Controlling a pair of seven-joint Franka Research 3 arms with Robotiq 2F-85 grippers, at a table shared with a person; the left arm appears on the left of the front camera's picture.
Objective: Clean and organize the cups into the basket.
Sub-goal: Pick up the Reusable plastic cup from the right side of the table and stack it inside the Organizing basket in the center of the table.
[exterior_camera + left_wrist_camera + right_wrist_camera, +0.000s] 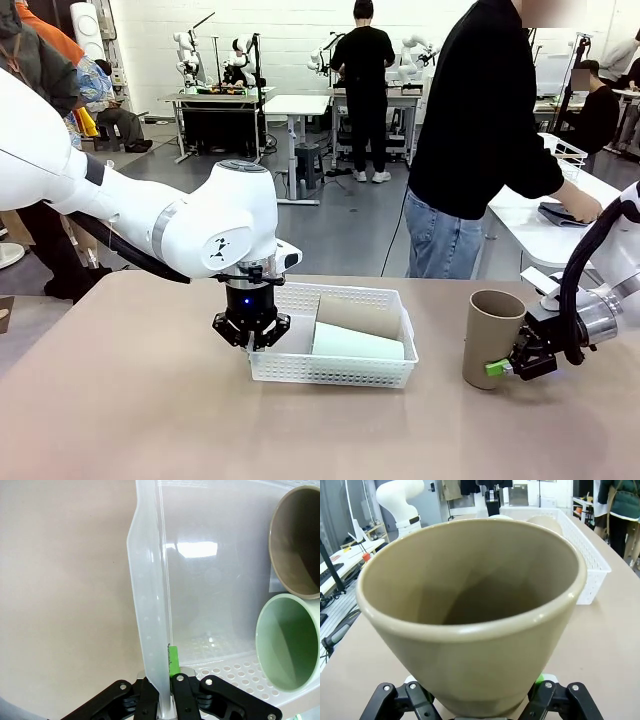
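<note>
left gripper (252, 340): fingers pinching the left wall of the white basket (330, 372) at table centre. inside the basket, on their sides: mint green cup (356, 345) near, lying tan cup (356, 312) far. right gripper (505, 368): fingers pinching the base of the standing tan cup (490, 335), upright on the table right of the basket, apart from it.

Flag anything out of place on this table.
One tan cup stands outside the basket, at its right, gripped low by the right pincer; a mint cup and another tan one lie inside. Nothing spilled or broken.
</note>
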